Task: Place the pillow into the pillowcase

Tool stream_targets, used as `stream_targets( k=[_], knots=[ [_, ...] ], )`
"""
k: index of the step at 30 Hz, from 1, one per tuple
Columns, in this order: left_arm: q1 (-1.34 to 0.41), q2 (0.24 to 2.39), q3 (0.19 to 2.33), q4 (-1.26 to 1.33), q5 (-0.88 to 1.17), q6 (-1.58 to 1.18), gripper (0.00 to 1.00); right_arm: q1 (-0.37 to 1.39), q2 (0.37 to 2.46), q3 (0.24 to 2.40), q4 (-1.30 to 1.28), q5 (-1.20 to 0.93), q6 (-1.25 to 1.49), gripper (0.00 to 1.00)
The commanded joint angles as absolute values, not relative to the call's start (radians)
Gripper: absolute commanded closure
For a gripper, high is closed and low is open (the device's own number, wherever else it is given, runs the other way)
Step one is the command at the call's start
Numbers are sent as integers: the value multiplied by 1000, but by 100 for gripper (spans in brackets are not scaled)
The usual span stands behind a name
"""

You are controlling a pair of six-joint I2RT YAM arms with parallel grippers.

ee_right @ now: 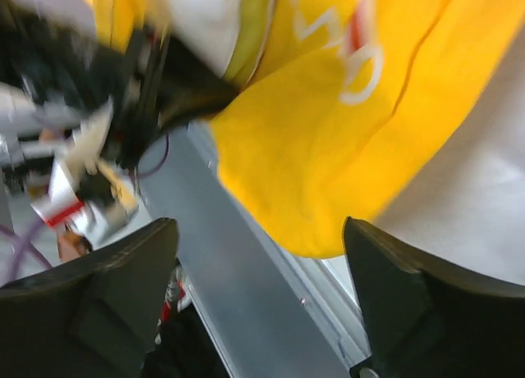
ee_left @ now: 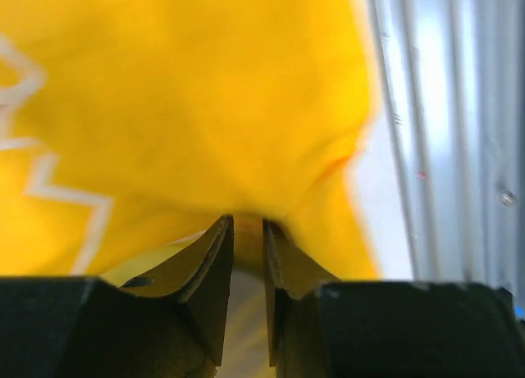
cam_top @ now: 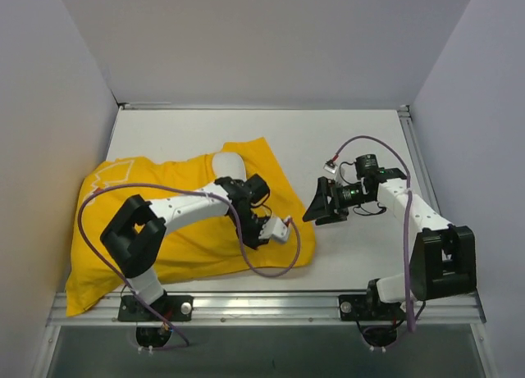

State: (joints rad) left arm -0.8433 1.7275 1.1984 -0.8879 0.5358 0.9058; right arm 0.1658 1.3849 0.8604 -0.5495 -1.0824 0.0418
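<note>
Pillowcase [cam_top: 197,247] cloth comes nearest of all. Its near left corner droops over the metal rail [cam_top: 271,304] at the front of the bench [cam_top: 344,148], well to the left of the left end effector [ee_left: 248,224] and nearer than it. That end effector is almost closed, its two dark fingers [ee_left: 209,271] pinching a fold of the yellow fabric, which bulges just past the tips. In its wrist view the rail runs down the right side of the fingers.

The left arm [cam_top: 184,206] lies across the middle of the pillowcase and hides that part. A purple cable [cam_top: 244,255] loops over the cloth, nearer than the end effector and to its right.

The right end effector [cam_top: 317,207] hovers over bare bench just right of the pillowcase's right edge. It faces the yellow cloth, jaws spread wide with nothing between them. Its wrist view is blurred.

The pillowcase is bright yellow and rumpled, spread over the bench to the left of that end effector. Thin white printed lines [ee_left: 70,196] zigzag across it.

The pillow [cam_top: 228,163] shows only as a rounded white corner at the pillowcase's far edge, just beyond the left end effector. The right wrist view adds a pale yellow stripe along its seam. The rest is covered by cloth and arm, so how far in it sits cannot be told. Plain pale walls [cam_top: 262,42] close the scene beyond.
</note>
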Motion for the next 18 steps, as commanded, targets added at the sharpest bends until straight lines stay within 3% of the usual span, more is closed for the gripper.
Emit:
stream_targets(
  k=[1, 3, 7, 14, 18],
  knots=[
    [-862, 1661, 1122, -960, 626, 1006, 70, 45, 1466, 978, -597, -994, -29, 10],
    [-877, 1622, 1082, -959, 629, 1018, 67, 58, 1563, 1092, -550, -889, -12, 9],
    [-911, 1533, 1086, -939, 618, 988, 50, 173, 1739, 1283, -451, -706, 67, 8],
    [-874, 1326, 1100, -689, 497, 750, 41, 337, 2129, 1702, -425, -462, 147, 2],
    [-865, 1252, 1042, -552, 280, 632, 39, 408, 2267, 1851, -498, -364, 137, 0]
  ],
)
